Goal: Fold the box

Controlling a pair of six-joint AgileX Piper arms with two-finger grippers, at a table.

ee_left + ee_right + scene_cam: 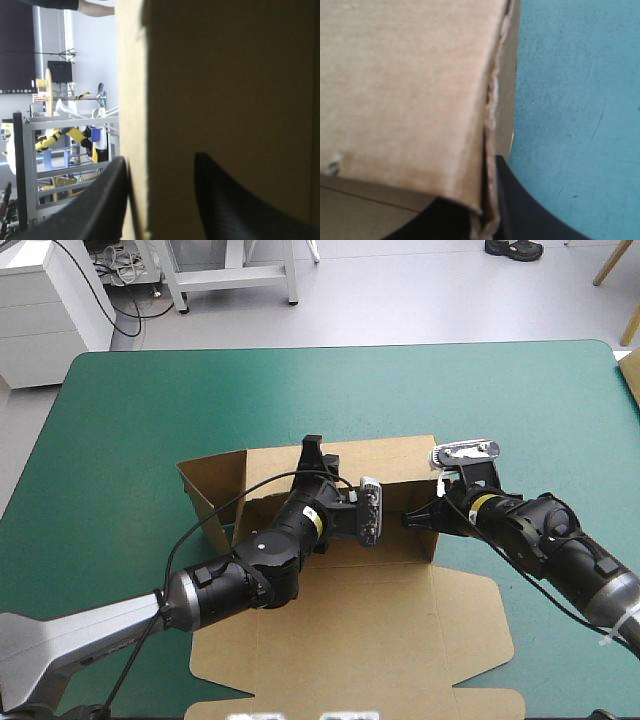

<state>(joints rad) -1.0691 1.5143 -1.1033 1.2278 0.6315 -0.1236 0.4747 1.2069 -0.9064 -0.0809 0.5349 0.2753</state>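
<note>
Left pincer point(317, 460) is open at the box's point(400, 625) raised far wall, right pincer point(416, 520) clamps its right wall, midway between the worktop's point(150, 400) side edges.

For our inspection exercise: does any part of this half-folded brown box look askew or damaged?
Yes. On the box, the left end wall seems splayed outward, not square to the far wall. At the right corner, pinched by the right end effector, the board edge looks ragged and crushed.
</note>
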